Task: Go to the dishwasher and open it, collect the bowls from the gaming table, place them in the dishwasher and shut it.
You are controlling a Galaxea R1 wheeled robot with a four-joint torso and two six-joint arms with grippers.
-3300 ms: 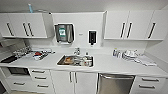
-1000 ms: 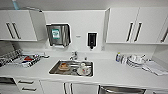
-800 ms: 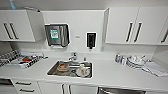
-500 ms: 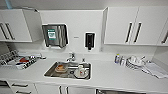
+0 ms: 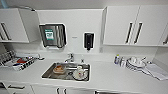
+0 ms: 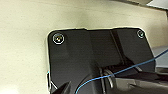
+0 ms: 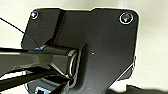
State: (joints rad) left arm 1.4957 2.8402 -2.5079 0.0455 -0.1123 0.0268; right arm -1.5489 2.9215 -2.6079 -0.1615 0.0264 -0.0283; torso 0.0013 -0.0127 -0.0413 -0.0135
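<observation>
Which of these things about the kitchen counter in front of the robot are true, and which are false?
1. The sink holds dishes. True.
2. The stack of white plates sits left of the sink. False: it is to the right, and the dish rack is to the left.
3. A black dispenser hangs on the wall above the counter. True.
4. The tap stands at the front edge of the sink. False: it stands behind the sink, by the wall.
5. White cupboards hang on both sides of the wall panel. True.
</observation>
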